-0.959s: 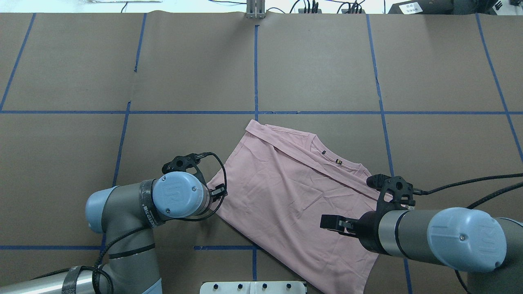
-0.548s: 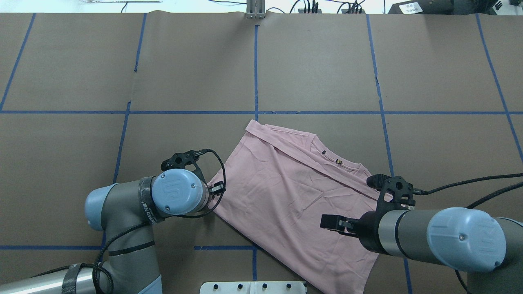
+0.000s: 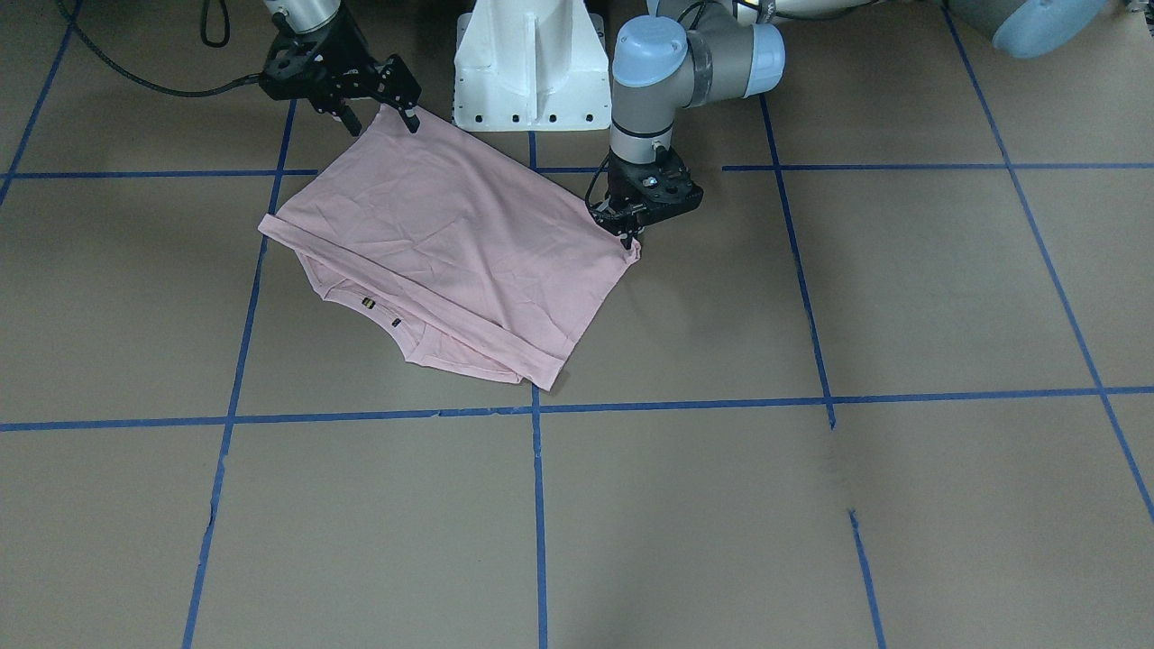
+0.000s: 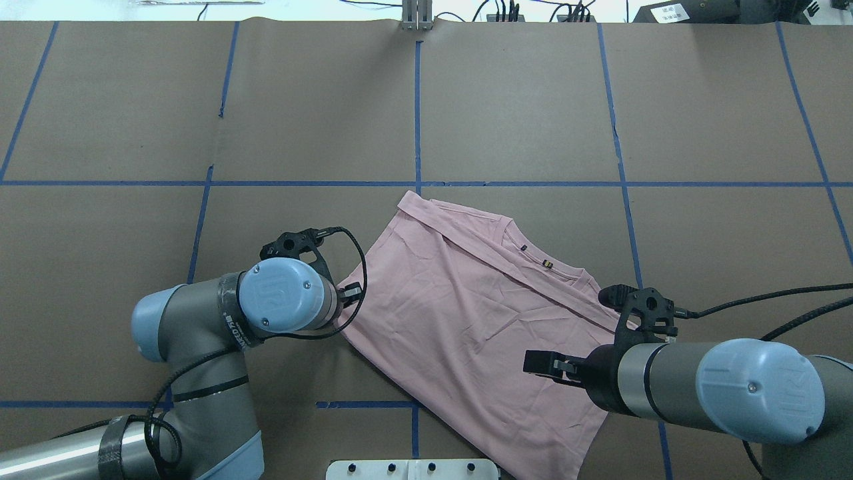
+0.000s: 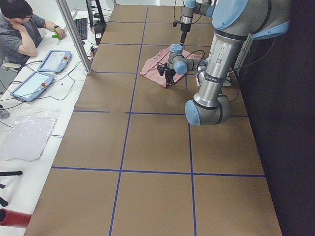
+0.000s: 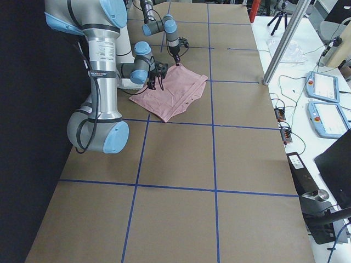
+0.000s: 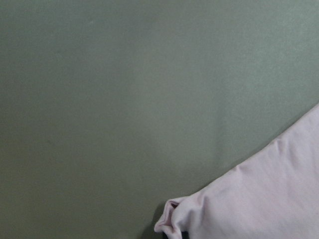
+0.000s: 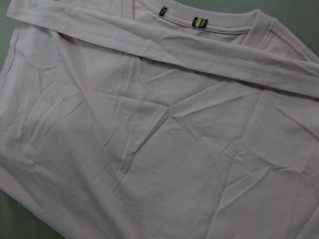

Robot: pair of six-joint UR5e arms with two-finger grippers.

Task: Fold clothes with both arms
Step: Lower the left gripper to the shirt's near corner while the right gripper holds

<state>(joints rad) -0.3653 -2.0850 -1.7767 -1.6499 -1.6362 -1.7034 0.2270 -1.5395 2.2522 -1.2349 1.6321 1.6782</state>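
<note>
The clothes are one pale pink T-shirt [image 4: 466,320] [image 3: 451,234], lying folded with its plain side up near the robot. Its neck labels [image 4: 546,264] [image 8: 199,22] show along the far folded edge. My left gripper [image 4: 348,293] [image 3: 631,239] is shut on the shirt's left corner, which bunches at the bottom of the left wrist view [image 7: 172,226]. My right gripper [image 3: 380,115] [image 4: 543,365] stands open well above the shirt's near right part, its fingers spread apart. The right wrist view is filled with creased pink cloth [image 8: 159,134].
The white pedestal base [image 3: 532,63] [image 4: 413,469] stands at the near edge, right behind the shirt. Brown table paper with blue tape lines [image 4: 417,120] stretches beyond it. A person [image 5: 19,24] sits at a side desk with tablets [image 5: 54,60].
My left gripper has moved slightly away from the robot, pulling the shirt's corner along, so the whole shirt has shifted a little left. The right arm has not moved.
</note>
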